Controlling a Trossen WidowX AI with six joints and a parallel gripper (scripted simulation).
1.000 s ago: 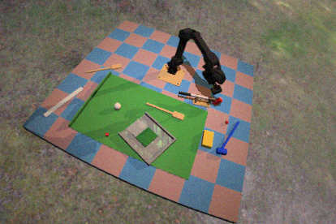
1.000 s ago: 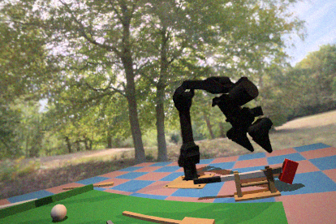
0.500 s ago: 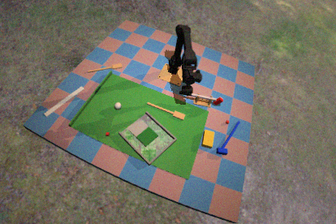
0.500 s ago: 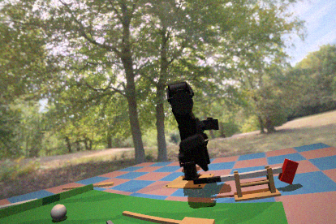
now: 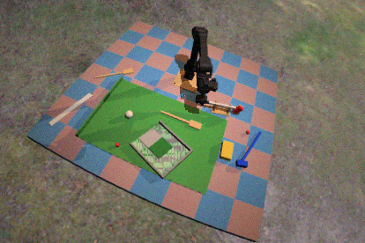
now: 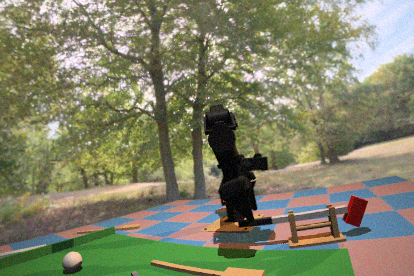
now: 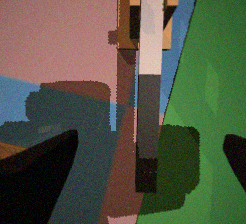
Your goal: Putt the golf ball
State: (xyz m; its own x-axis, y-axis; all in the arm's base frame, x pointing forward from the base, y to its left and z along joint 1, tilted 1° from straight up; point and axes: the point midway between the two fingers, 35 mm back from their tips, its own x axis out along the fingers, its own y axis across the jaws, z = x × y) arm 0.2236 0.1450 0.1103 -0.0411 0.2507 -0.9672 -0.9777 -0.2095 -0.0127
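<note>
The red putter's red head [image 5: 238, 109] [image 6: 356, 211] points away from the arm's base. Its pale shaft [image 5: 226, 105] [image 6: 315, 214] [image 7: 150, 40] rests across a wooden stand [image 5: 220, 112] [image 6: 320, 241] [image 7: 127, 30]. My gripper [image 5: 202, 99] [image 7: 149, 138] is open and empty above the handle end; in the wrist view the dark grip [image 7: 148, 117] runs between the spread fingers without contact. The white golf ball [image 5: 129, 114] [image 6: 72, 261] lies on the green mat [image 5: 106, 122]. A beige ramp panel [image 5: 150, 137] adjoins the dark raised green [image 5: 160, 148] inside a walled frame.
A wooden paddle [image 5: 181, 120] [image 6: 190, 268] lies between the frame and the arm. A yellow block [image 5: 227, 150] and a blue mallet [image 5: 252, 146] lie right of the mat. Another paddle [image 5: 115, 73] and a white strip [image 5: 70, 109] lie left. A low wall [image 5: 100, 106] edges the mat.
</note>
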